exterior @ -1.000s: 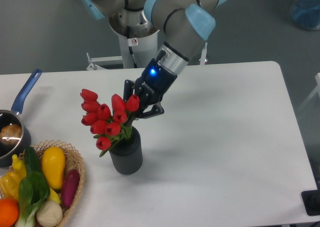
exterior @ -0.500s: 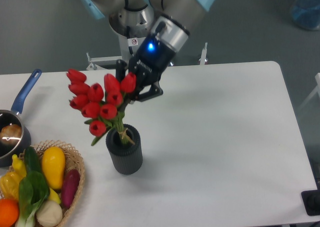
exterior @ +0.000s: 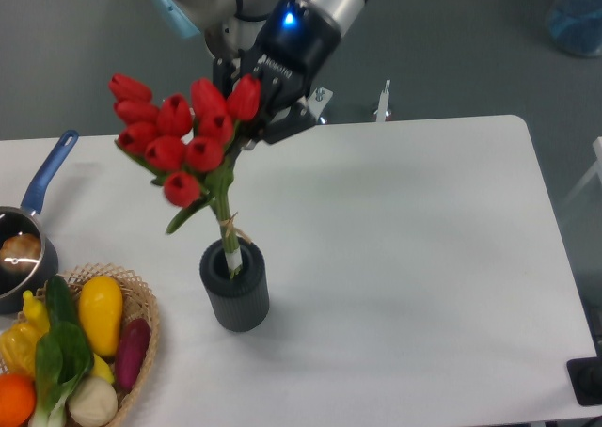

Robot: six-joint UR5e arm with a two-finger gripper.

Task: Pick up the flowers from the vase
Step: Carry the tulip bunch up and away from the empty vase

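The flowers (exterior: 179, 131), a bunch of red tulip buds on green stems with leaves, hang raised above the vase (exterior: 235, 286). Only the pale lower stem end still sits inside the vase's round mouth. The vase is a dark grey ribbed cylinder standing upright on the white table. My gripper (exterior: 252, 117) is shut on the flowers just behind the rightmost buds, well above the vase. Its fingers are partly hidden by the blooms.
A wicker basket (exterior: 146, 319) of vegetables and fruit sits at the front left corner. A blue-handled saucepan (exterior: 28, 229) stands at the left edge. The arm's base (exterior: 246, 51) rises behind the table's far edge.
The gripper has risen straight up, carrying the flowers upward. The stems, deep in the vase a second ago, are now nearly out. The vase has stayed put.
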